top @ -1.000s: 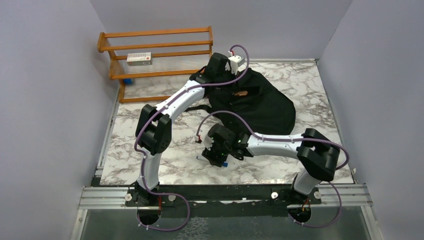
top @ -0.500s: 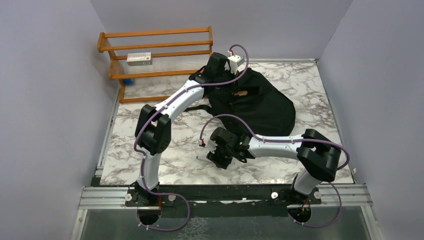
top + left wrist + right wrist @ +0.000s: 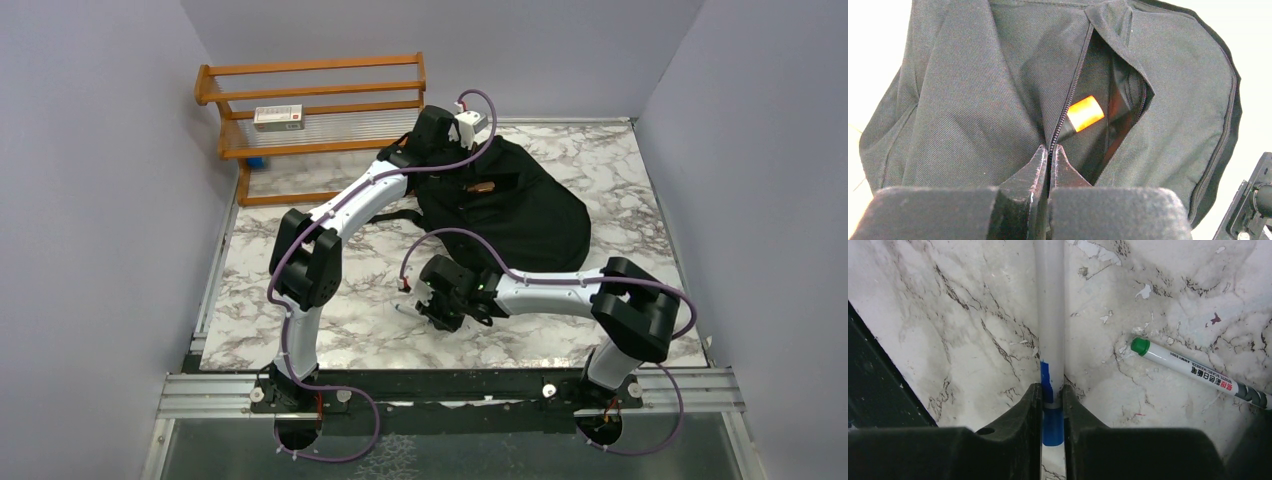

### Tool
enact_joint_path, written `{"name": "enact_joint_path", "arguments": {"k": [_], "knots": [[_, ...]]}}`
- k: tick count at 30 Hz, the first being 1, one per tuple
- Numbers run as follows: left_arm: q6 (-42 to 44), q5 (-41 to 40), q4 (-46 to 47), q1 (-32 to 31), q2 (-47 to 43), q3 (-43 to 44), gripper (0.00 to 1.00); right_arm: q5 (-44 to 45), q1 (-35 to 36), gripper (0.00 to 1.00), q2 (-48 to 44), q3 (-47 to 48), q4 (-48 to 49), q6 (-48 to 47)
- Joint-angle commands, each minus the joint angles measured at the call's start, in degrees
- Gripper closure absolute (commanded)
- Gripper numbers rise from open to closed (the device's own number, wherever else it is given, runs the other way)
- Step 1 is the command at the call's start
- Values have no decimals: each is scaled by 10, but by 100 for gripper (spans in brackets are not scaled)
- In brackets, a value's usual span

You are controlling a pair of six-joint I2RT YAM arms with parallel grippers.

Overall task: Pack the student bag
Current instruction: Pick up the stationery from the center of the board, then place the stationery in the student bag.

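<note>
The student bag [image 3: 520,210] lies at the back middle of the table, black, with its zip partly open [image 3: 973,100]. An orange-ended item [image 3: 1085,113] shows inside the opening. My left gripper [image 3: 1049,150] is shut on the bag's zip edge; in the top view it sits at the bag's left end [image 3: 448,160]. My right gripper [image 3: 1052,390] is shut on a white marker with a blue cap [image 3: 1050,315], low over the table in front of the bag [image 3: 425,312]. A green-capped marker [image 3: 1193,371] lies on the marble just behind it.
A wooden rack [image 3: 310,100] stands at the back left with a small white box [image 3: 278,117] on its shelf and a blue item [image 3: 257,161] below it. Grey walls close in the table's left, back and right sides.
My right gripper has turned a little and shifted slightly away from the near edge, with the blue-capped marker between its fingers. The left arm and the bag have not moved.
</note>
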Motion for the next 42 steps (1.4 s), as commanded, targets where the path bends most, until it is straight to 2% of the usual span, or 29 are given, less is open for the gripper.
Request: {"name": "enact_joint_path", "arguments": {"k": [1, 6, 9, 16, 20, 26, 28, 31, 36, 42], "knots": [[8, 2, 14, 12, -39, -4, 100, -1, 4, 85, -36, -11, -4, 21], [7, 2, 14, 13, -39, -4, 100, -37, 4, 94, -124, 1, -85, 52], [7, 2, 14, 13, -39, -5, 100, -45, 4, 99, -167, 18, -154, 101], [5, 7, 14, 13, -40, -4, 100, -48, 4, 99, -243, 20, -249, 256], [5, 5, 14, 13, -43, -5, 100, 20, 4, 99, -291, 39, -281, 365], [5, 3, 14, 14, -43, -9, 100, 218, 1, 100, -360, 81, -335, 514], [6, 3, 14, 13, -42, -10, 100, 248, -17, 100, -355, 99, -365, 551], [7, 2, 14, 13, -42, -12, 100, 217, -75, 100, -342, 114, -358, 550], [9, 1, 14, 13, -41, -14, 100, 106, -209, 100, -343, 117, -271, 506], [7, 13, 14, 11, -35, -14, 100, 1, -304, 100, -289, 155, -246, 466]]}}
